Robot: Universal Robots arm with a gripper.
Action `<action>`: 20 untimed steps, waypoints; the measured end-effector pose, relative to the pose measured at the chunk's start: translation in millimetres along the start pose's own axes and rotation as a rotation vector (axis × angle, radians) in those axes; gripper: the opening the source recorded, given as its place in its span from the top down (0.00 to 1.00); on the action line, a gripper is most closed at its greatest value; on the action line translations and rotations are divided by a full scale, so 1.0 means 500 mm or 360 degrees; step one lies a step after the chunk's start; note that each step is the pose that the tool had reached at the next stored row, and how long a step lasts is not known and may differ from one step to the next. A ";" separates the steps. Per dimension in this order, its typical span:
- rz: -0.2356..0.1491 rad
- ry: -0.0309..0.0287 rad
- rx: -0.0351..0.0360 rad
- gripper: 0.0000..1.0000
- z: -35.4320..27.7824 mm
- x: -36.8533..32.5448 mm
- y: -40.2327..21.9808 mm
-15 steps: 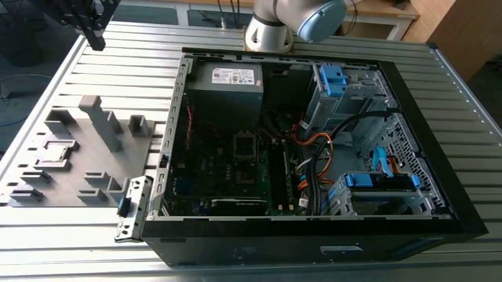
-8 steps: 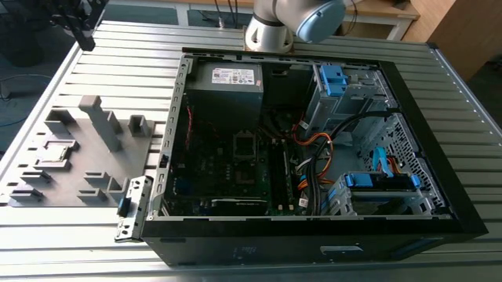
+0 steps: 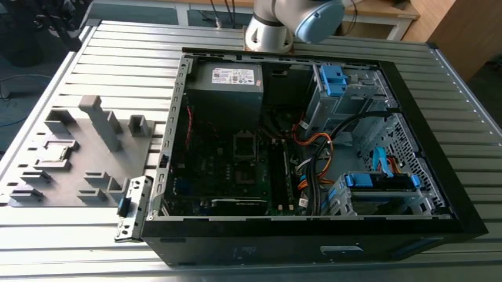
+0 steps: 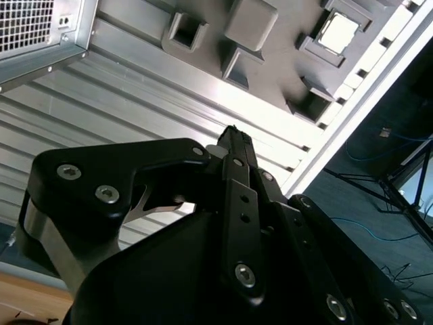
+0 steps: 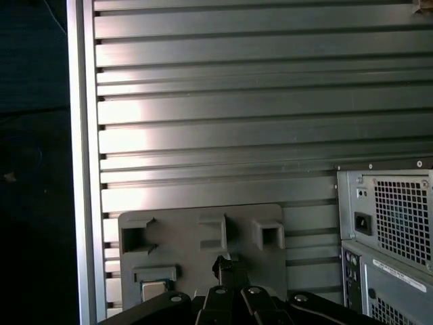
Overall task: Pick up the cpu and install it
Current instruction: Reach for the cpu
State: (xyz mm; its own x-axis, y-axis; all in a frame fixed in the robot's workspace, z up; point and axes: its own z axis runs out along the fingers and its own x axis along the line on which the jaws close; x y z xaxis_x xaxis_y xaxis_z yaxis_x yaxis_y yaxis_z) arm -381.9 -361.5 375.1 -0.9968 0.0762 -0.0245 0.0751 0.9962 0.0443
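Slotted aluminium makes up the table [image 3: 47, 235], and on it we see an open black computer case [image 3: 314, 226] with its motherboard [image 3: 227, 170] exposed inside. On the exterior view's left, just beside the case, lies a flat grey tray [image 3: 141, 158] with tall grey blocks [image 3: 102, 123] standing on it. The cpu [image 3: 56, 153] sits flat in a square recess of that tray, on the side away from the case, its pale metal top facing up; it has not been lifted. We find the same chip in both wrist views [image 4: 338, 32] [image 5: 154, 290], resting in its pocket. At the far edge of the table, beyond the case, the arm [image 3: 271, 26] rises out of the exterior view. In both wrist views the gripper [image 4: 233, 139] [image 5: 226, 264] hangs in the air above the table and the tray, well apart from the cpu and touching nothing. Its two fingers meet in a single narrow tip, so we judge it closed and empty.
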 end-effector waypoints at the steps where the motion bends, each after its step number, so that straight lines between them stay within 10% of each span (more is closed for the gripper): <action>1: 0.0000 0.00000 0.0000 0.89 0.000 0.005 0.000; 20: 0.0000 0.00001 0.0000 0.89 0.003 0.037 -0.003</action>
State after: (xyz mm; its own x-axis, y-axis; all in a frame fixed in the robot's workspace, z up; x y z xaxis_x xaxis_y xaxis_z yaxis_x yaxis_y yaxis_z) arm -400.6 -361.7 373.0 -0.9968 0.0762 -0.0245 0.0751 0.9962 0.0443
